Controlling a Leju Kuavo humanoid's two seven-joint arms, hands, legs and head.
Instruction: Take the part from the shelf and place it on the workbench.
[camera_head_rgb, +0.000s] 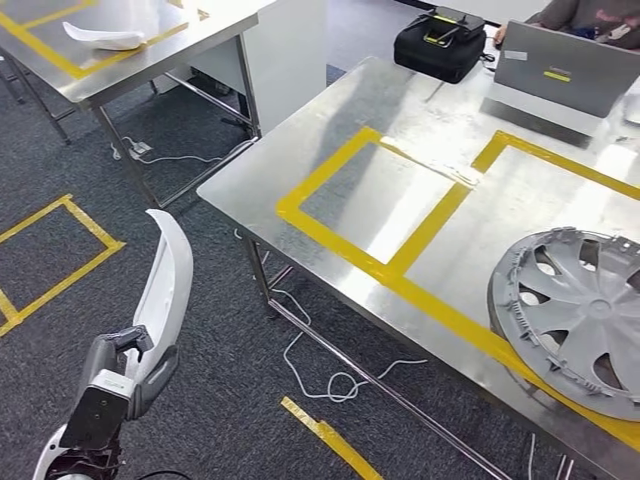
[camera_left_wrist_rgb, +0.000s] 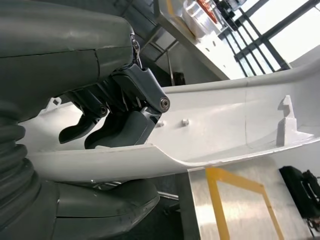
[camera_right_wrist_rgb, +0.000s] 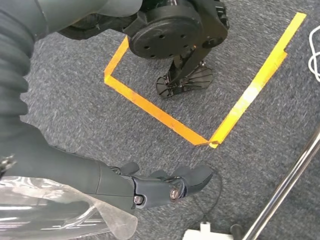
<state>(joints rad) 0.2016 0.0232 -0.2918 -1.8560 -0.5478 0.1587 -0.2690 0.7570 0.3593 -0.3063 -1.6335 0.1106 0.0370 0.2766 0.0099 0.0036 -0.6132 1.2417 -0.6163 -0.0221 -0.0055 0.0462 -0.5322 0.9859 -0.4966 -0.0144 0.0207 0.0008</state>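
White part (camera_head_rgb: 167, 280) in left hand (camera_head_rgb: 124, 375) grip; right hand (camera_right_wrist_rgb: 158, 187) seemingly empty, fingers extended.

The part (camera_head_rgb: 167, 290) in my grey left hand (camera_head_rgb: 124, 375) is plain glossy white. The workbench (camera_head_rgb: 355, 150) is bare brushed steel marked with yellow tape rectangles (camera_head_rgb: 392, 262), with a silver-grey hubcap (camera_head_rgb: 581, 315) on it. The carpet (camera_head_rgb: 219, 350) is dark speckled grey with yellow strips.

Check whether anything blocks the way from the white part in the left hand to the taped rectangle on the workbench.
Nothing visible does. The left hand holds the white part over the carpet, short of the workbench. The nearest taped rectangle lies bare; the hubcap sits in the neighbouring one.
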